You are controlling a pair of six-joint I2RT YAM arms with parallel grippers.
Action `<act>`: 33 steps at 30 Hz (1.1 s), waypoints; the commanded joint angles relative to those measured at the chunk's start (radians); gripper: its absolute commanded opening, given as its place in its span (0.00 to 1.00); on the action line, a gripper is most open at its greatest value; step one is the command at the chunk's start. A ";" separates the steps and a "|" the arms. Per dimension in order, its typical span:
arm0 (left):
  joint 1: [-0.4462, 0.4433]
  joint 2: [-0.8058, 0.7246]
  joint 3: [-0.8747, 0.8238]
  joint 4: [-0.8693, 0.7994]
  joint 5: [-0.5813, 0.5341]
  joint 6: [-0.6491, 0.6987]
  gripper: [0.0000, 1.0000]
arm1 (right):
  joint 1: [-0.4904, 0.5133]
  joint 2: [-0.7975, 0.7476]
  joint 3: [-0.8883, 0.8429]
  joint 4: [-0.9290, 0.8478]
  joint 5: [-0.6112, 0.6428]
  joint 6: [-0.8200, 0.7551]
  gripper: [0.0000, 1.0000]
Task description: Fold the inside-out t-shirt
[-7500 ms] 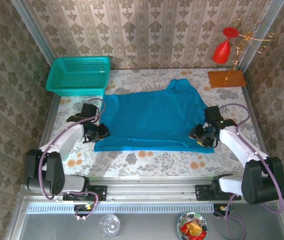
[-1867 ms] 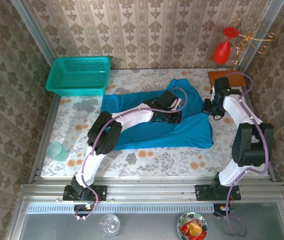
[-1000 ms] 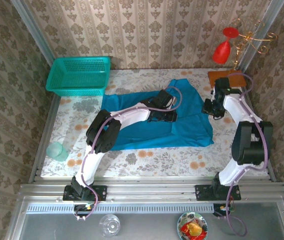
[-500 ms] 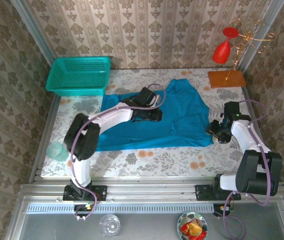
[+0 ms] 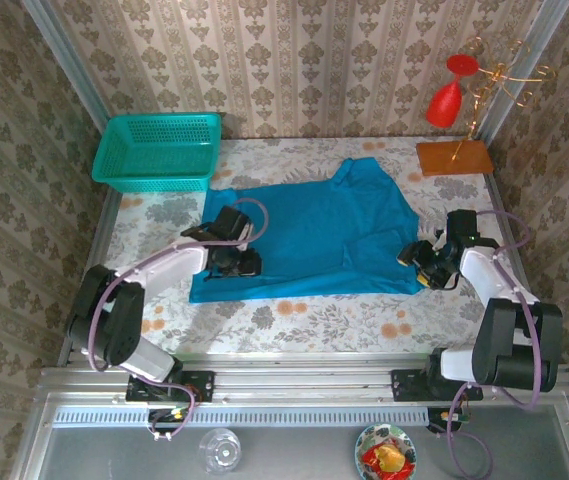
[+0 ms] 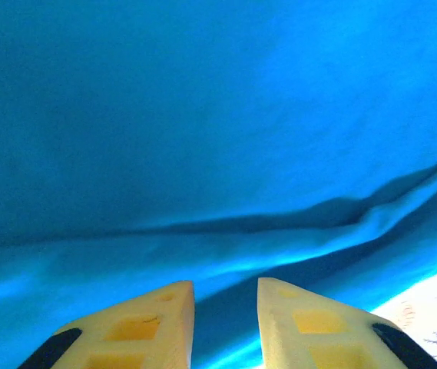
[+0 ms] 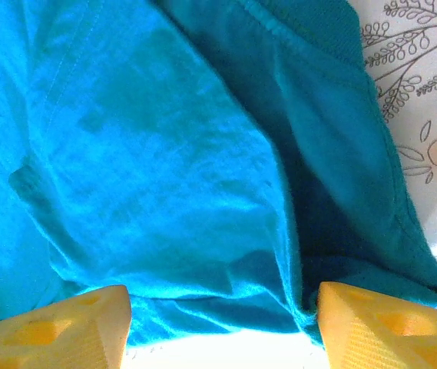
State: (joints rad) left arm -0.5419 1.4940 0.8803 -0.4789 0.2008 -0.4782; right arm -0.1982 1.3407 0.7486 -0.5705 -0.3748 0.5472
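A: Where's the shirt (image 5: 309, 235)?

B: Spread mostly flat across the middle of the tabletop (image 5: 294, 315). There's a long ridge in the cloth along its near edge, and layers overlap at the near right corner.

A: And the arms?

B: The left end effector (image 6: 226, 288) is low over the near left part, fingers a narrow gap apart with nothing pinched. The right end effector (image 7: 222, 296) is spread wide over the near right corner, also empty (the hem runs between its fingers in the wrist view).

A: How should they take hold?

B: I'd widen the left one before it goes down so it doesn't plough the ridge. Then pinch each side at the hem through every layer and lift both evenly, so the crease comes out straight
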 commanded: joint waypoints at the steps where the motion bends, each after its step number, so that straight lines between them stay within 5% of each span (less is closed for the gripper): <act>1: 0.053 -0.042 -0.071 -0.002 0.003 -0.013 0.29 | -0.009 0.058 -0.009 0.064 0.011 0.030 0.67; 11: 0.221 -0.016 -0.187 0.026 0.043 -0.017 0.29 | -0.097 0.177 -0.030 0.078 0.065 0.103 0.69; 25: 0.254 -0.056 -0.253 0.006 0.049 -0.034 0.29 | -0.156 0.057 -0.064 -0.086 0.292 0.208 0.67; 33: 0.254 -0.150 -0.212 -0.048 0.063 -0.037 0.30 | -0.057 -0.112 0.009 -0.178 0.180 0.122 0.66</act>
State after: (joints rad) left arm -0.2935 1.3720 0.6548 -0.4656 0.2722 -0.5014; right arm -0.3107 1.2610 0.7166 -0.6758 -0.1623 0.7090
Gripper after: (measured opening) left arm 0.296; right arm 0.660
